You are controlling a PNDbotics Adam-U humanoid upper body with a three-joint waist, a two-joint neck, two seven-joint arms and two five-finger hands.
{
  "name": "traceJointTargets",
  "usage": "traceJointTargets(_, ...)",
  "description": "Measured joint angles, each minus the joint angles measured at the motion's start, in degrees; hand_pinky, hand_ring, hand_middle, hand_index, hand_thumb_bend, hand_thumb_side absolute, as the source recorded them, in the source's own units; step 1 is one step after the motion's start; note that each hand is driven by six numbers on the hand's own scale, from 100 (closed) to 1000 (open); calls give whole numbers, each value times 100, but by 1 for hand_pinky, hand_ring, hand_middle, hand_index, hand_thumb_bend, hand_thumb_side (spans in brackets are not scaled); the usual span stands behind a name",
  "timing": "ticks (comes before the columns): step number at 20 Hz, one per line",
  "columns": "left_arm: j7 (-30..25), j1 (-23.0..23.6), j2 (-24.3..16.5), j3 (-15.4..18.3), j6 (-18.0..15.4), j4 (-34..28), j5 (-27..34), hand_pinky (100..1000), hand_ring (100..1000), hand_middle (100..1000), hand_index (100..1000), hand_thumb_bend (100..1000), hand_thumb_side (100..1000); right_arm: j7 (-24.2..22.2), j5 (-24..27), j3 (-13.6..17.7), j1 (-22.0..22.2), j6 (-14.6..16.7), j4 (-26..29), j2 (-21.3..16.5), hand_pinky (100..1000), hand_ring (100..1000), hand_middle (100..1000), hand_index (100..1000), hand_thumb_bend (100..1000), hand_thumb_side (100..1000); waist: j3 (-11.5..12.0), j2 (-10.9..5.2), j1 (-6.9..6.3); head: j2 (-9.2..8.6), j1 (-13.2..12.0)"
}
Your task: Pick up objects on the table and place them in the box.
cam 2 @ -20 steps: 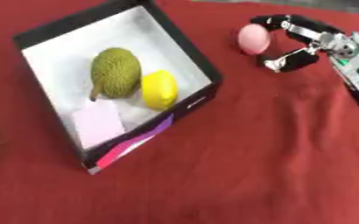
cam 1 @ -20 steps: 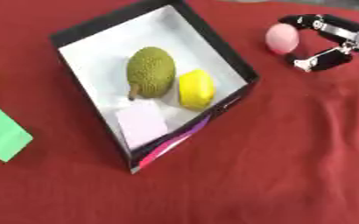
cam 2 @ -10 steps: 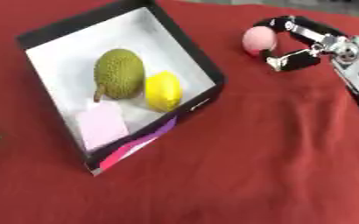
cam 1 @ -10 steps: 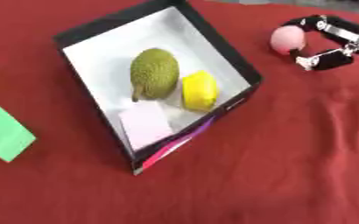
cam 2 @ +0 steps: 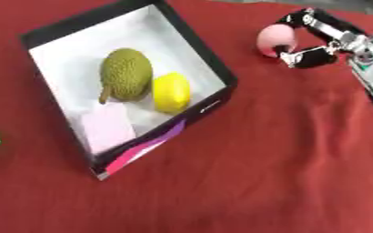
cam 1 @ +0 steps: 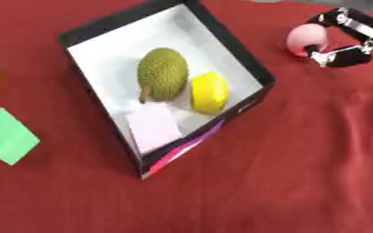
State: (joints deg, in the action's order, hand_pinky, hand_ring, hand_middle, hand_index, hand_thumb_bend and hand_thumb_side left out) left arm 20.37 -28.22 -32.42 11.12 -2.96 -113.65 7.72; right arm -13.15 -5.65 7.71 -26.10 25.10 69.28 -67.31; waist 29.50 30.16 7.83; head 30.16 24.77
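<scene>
Right eye view: pink ball (cam 2: 272, 38) sat on red surface (cam 2: 285, 159), right of box (cam 2: 214, 63). Right hand (cam 2: 321, 38) curled round it, finger over top, thumb below. Judged light, smooth, prone to roll; best pinched across middle. Contact points partly hidden. Left hand unseen.

No legible text, label, brand, number or sign appears in either eye view. The black box (cam 1: 245, 68) carries a pink and purple patch on its near outer wall, but no lettering can be read there; the pink card (cam 1: 153, 128) inside shows no print.
</scene>
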Motion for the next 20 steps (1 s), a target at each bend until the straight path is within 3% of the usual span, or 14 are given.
traceJointTargets(4,0,14,0,0,0,0,0,724,889,700,745,100,601,94,33,-5,39,-1,55,0,835,754,495,730,100,100,-50,-25,-5,52,-26)
traceJointTargets(8,-1,93,-2,0,3,0,-2,724,888,700,745,100,601,147,187,-54,9,-22,157,-2,831,747,490,724,110,100,-149,-162,-68,166,-48)
traceJointTargets(14,-33,205,-17,-3,36,0,-26,725,887,700,746,100,599,117,471,-292,-337,-142,554,-65,828,742,487,719,165,100,-346,-473,-202,370,-100)
traceJointTargets(20,-39,146,-40,-42,4,0,-54,729,877,701,749,100,569,-49,558,-710,-968,-295,976,-54,826,743,492,718,228,100,-411,-805,-325,554,-27)
